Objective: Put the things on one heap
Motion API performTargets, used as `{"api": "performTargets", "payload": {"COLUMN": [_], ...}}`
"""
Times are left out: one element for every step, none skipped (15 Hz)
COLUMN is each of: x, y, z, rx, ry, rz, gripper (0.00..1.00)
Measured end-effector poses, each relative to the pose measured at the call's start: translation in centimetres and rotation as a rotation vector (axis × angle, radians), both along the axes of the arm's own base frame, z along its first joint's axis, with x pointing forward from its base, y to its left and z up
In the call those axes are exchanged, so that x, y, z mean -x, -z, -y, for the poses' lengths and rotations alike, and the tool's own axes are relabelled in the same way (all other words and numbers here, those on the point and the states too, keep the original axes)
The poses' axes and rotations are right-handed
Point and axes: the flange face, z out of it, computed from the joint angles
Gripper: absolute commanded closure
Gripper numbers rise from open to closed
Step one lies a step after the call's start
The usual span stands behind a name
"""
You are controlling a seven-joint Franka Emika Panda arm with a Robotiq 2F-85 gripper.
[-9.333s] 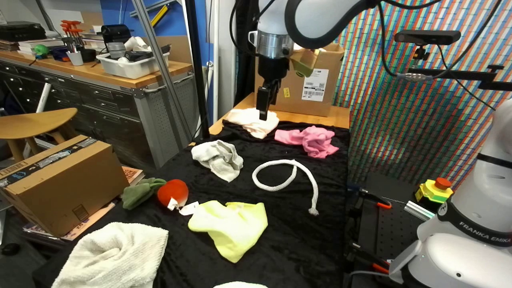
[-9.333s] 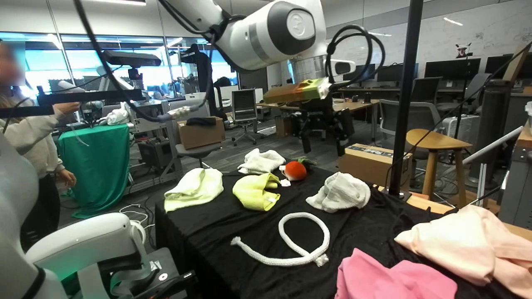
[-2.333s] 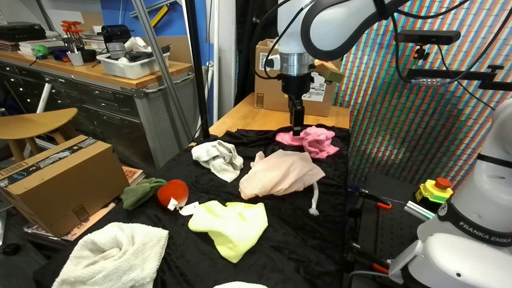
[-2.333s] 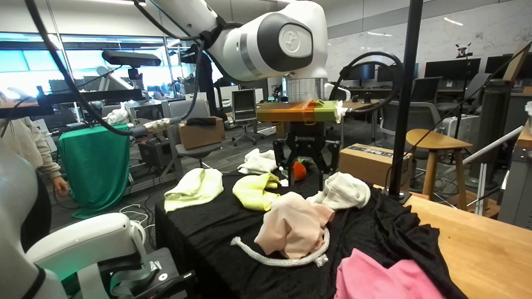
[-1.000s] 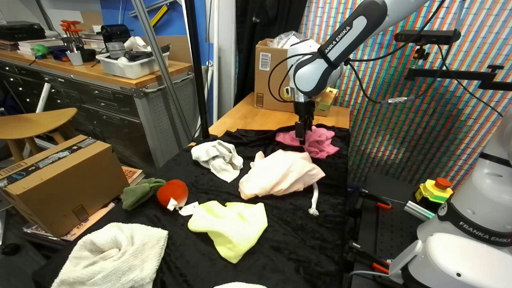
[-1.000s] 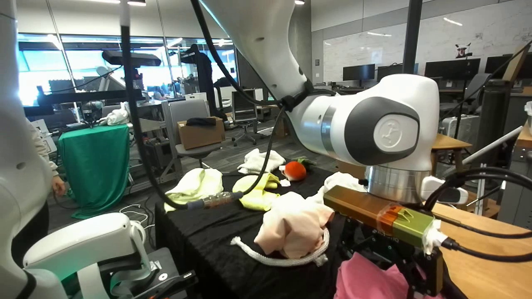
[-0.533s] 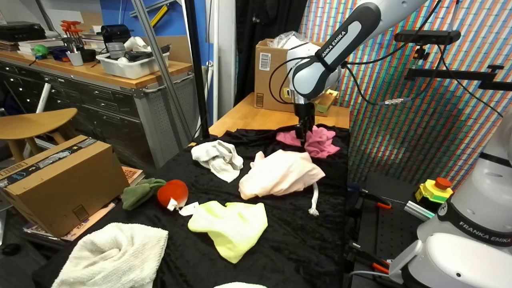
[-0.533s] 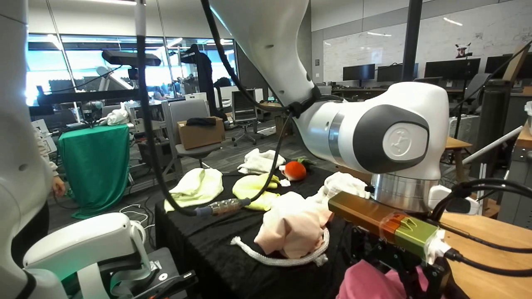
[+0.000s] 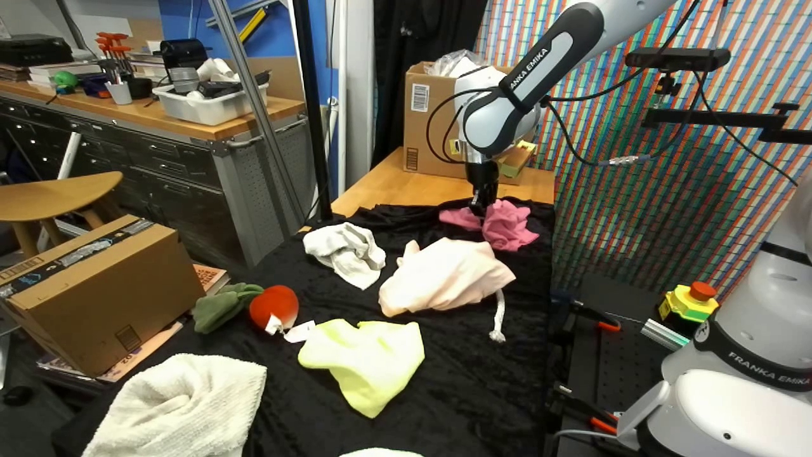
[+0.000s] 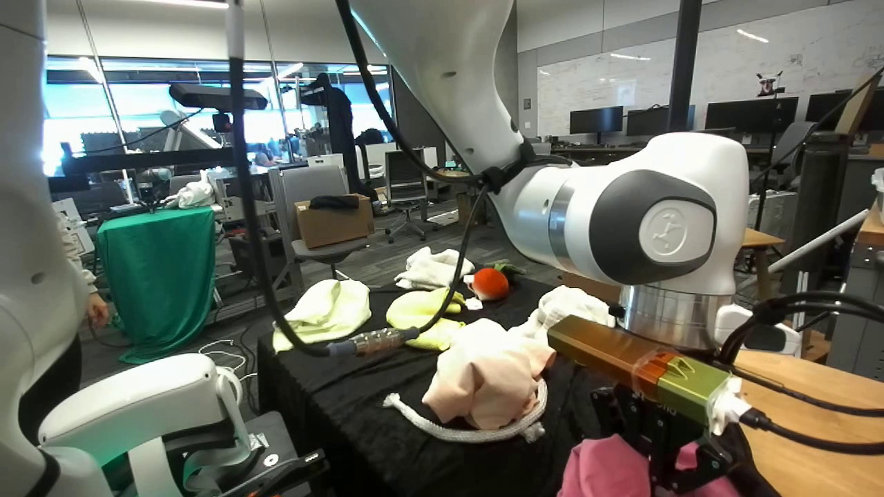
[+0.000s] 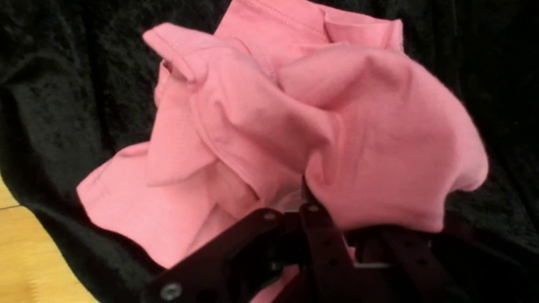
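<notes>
Wrist view and both exterior views alike show us the table (image 9: 387, 187), bare wood at one end and a rumpled black cover (image 9: 482, 374) over the rest. We see the robot arm (image 10: 649, 207) reaching down near that wooden end, with a cardboard box (image 9: 419, 136) standing on the wood behind it. Among the cloths, we find the cream towel (image 9: 181, 406) at the near left corner in an exterior view. The peach cloth (image 9: 444, 276) lies crumpled around mid-table. Close to the bare wood lies the pink cloth (image 11: 252, 109), bunched on the black cover. We make out the pale green cloth (image 10: 338, 304) at the table's edge, the yellow cloth (image 9: 368, 365) near it, and the white cloth (image 9: 347, 251) just beside the peach cloth. The gripper (image 11: 301, 195) points down into the pink cloth; in the wrist view its fingers are drawn together, and we see it grasping a fold. Just beside the yellow cloth we spot a red-and-green plush (image 9: 276, 301). Thinnest of all is the white rope (image 10: 456, 434), with the peach cloth piled over it; both rope ends show in an exterior view.
</notes>
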Motion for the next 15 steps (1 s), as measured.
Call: {"api": "performTargets", "payload": {"x": [0.0,0.0,0.1,0.1,0.1,0.1,0.1,0.1,0.1,0.1,0.1,0.2,0.2,0.3,0.4], "y": [-0.1,-0.3,-0.5,-0.9,-1.3,-1.8,-2.5,-3.3,-4.2,-5.2,-6.3,-7.3,-8.4,-9.5,-10.5], "z": [0.0,0.0,-0.1,-0.1,-0.2,-0.3,-0.4,-0.6,-0.9,-1.3,-1.9,-2.7,-3.7,-4.9,-6.2], "rx": [-0.001,-0.004,-0.007,-0.011,-0.016,-0.022,-0.027,-0.031,-0.034,-0.036,-0.039,-0.04,-0.04,-0.04,-0.039], "ry": [-0.004,-0.012,-0.022,-0.033,-0.046,-0.062,-0.08,-0.099,-0.118,-0.141,-0.164,-0.191,-0.22,-0.25,-0.285], "rz": [-0.002,-0.005,-0.007,-0.008,-0.01,-0.01,-0.008,-0.003,0.003,0.014,0.024,0.039,0.054,0.07,0.086], "gripper": [0.96,0.95,0.94,0.94,0.94,0.94,0.94,0.94,0.94,0.94,0.94,0.94,0.94,0.94,0.94]}}
